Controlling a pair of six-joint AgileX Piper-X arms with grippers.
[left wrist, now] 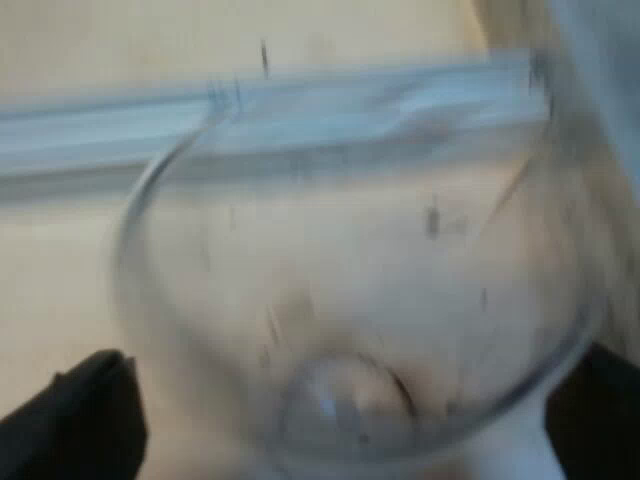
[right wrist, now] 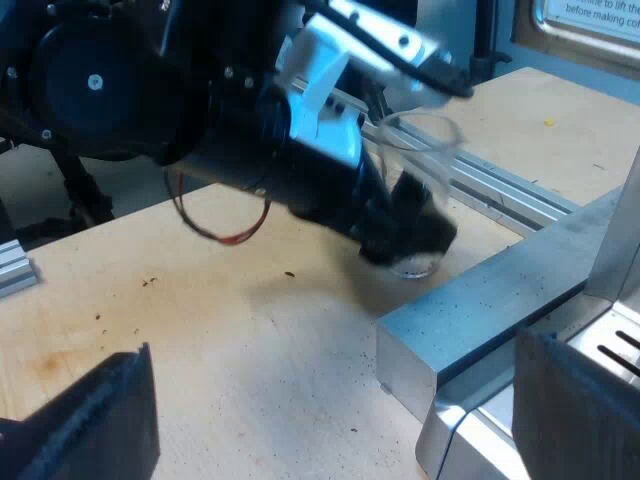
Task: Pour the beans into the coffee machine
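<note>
A clear measuring glass (left wrist: 350, 300) sits between the two black fingers (left wrist: 80, 415) of my left gripper (left wrist: 340, 425), which is open around its lower part. I see no beans inside it, only a few dark specks on its wall. In the right wrist view the same glass (right wrist: 425, 150) leans slightly in the left gripper (right wrist: 410, 235), with its base low over the wooden table (right wrist: 250, 330); I cannot tell whether it touches. My right gripper (right wrist: 335, 410) hangs open over the table with nothing between its fingers, close to a grey metal machine body (right wrist: 490, 300).
An aluminium rail (left wrist: 300, 120) lies on the table just behind the glass, and shows again as the rail (right wrist: 500, 185) beyond the left arm. A slotted metal grille (right wrist: 620, 345) sits beside the grey body. Dark crumbs (right wrist: 148, 282) dot the wood.
</note>
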